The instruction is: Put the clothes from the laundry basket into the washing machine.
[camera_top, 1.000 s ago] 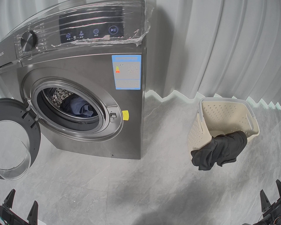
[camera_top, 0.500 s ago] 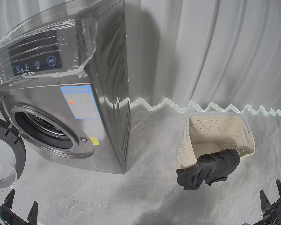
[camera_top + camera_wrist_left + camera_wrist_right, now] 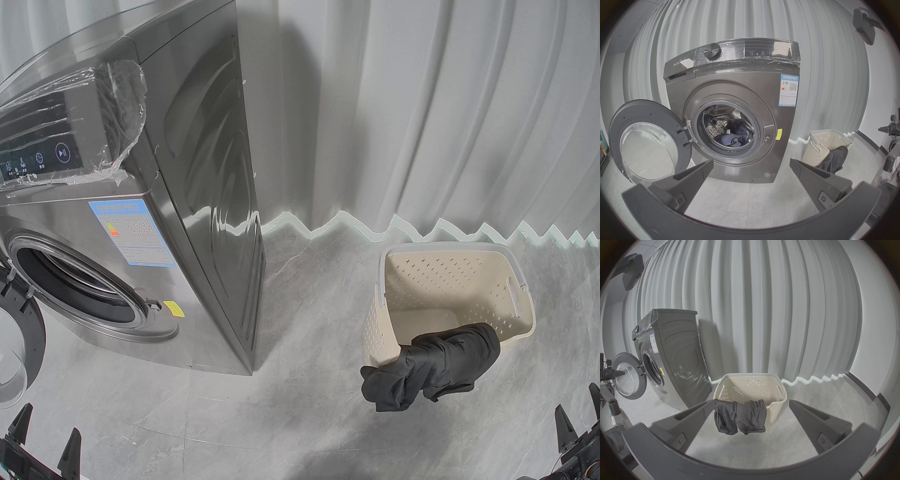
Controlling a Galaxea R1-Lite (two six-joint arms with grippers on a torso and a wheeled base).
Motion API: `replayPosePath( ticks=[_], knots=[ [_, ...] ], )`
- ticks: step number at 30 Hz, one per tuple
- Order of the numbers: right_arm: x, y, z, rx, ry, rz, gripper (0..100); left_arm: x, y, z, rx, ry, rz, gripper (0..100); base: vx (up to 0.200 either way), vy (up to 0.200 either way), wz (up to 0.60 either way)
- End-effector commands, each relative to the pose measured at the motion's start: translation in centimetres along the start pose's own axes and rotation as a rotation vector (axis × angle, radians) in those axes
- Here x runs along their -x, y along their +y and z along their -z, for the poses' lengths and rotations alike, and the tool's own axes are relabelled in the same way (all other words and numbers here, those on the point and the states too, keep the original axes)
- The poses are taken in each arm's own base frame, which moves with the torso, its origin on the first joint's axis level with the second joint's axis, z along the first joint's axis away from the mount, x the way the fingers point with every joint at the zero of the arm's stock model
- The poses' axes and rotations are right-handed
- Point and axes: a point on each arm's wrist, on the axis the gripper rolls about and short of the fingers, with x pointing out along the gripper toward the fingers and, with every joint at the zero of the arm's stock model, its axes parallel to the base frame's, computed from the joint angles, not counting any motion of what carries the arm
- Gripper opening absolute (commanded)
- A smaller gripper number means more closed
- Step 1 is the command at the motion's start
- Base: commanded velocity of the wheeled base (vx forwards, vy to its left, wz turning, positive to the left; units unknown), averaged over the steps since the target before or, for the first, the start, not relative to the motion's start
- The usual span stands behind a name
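One dark garment (image 3: pixel 437 369) hangs over the near rim of the laundry basket (image 3: pixel 450 248), at about 4 o'clock in my head view. Part of it lies inside and part falls down the outer wall. The basket stands on the grey floor (image 3: pixel 300 400), well apart from the washing machine (image 3: pixel 187 187), which sits at 9 to 10 o'clock. I see its round door (image 3: pixel 647 137) swung open on the machine's 9 o'clock side, and blue clothes (image 3: pixel 734 139) lying in the drum (image 3: pixel 725 120). My left gripper (image 3: pixel 49 428) sits low at 7 o'clock, its jaws spread wide with nothing between them. My right gripper (image 3: pixel 578 412) sits low at 5 o'clock, facing the basket, its jaws likewise wide apart and empty. A pale pleated curtain (image 3: pixel 437 125) hangs behind machine and basket, from 12 to 2 o'clock.
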Motion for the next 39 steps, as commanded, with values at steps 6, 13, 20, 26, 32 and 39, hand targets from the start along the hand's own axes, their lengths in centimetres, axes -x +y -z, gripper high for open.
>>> replayPosePath(
  ticks=[6, 13, 20, 26, 32, 39],
  knots=[
    [0.00, 0.00, 0.49, 0.000, 0.000, -0.001, 100, 0.00, 0.00, 0.48, 0.002, 0.000, 0.000, 100, 0.000, 0.000, 0.00],
    [0.00, 0.00, 0.49, 0.000, 0.000, -0.001, 100, 0.00, -0.01, 0.48, 0.003, 0.000, 0.002, 100, -0.114, -0.057, 0.00],
    [0.00, 0.00, 0.49, 0.000, 0.000, -0.001, 100, 0.00, 0.00, 0.48, 0.008, 0.000, 0.000, 100, -0.057, -0.200, 0.00],
    [0.00, 0.00, 0.49, 0.000, 0.000, -0.001, 100, 0.00, 0.00, 0.48, 0.006, 0.000, 0.000, 100, 0.000, -0.200, 0.00],
    [0.00, 0.00, 0.49, 0.000, 0.000, -0.001, 100, 0.00, 0.00, 0.48, 0.005, 0.000, 0.000, 100, 0.000, -0.200, 0.00],
    [0.00, 0.00, 0.49, 0.000, 0.000, -0.001, 100, 0.01, 0.00, 0.46, 0.006, 0.000, 0.003, 100, 0.000, -0.114, 0.00]
  ],
)
